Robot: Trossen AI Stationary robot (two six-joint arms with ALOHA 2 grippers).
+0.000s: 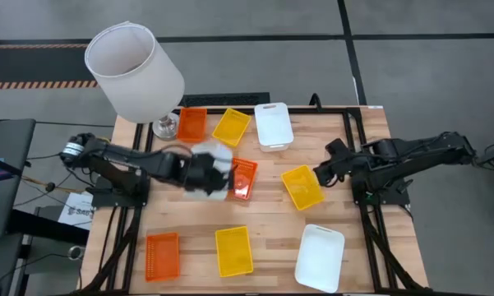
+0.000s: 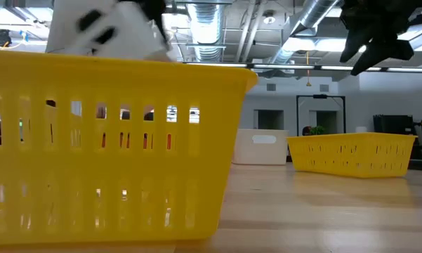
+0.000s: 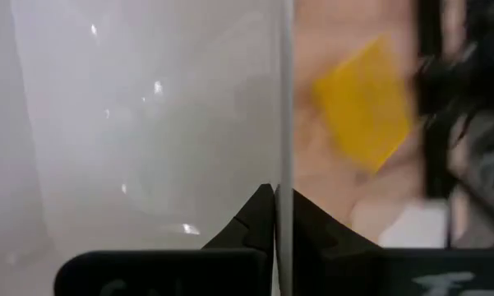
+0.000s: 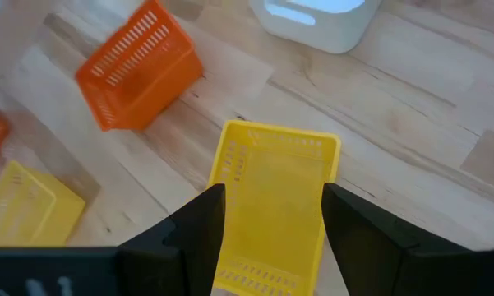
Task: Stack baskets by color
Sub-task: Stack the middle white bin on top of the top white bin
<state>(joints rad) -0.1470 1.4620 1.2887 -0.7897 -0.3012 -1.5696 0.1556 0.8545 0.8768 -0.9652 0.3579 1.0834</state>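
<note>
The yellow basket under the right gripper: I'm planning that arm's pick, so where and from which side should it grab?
Probably from above, on a long side wall of the yellow basket: it lies open-side up, and the open right gripper hovers astride it.

- Even, bright overhead light is falling on the wooden table (image 1: 263,215); only soft, short shadows are being cast.
- A held white basket (image 1: 210,168) is being smeared by motion blur from above.
- Ceiling lights (image 2: 196,14) are glaring at table height.
- Small highlights are glinting on the white basket wall in the left wrist picture.
</note>
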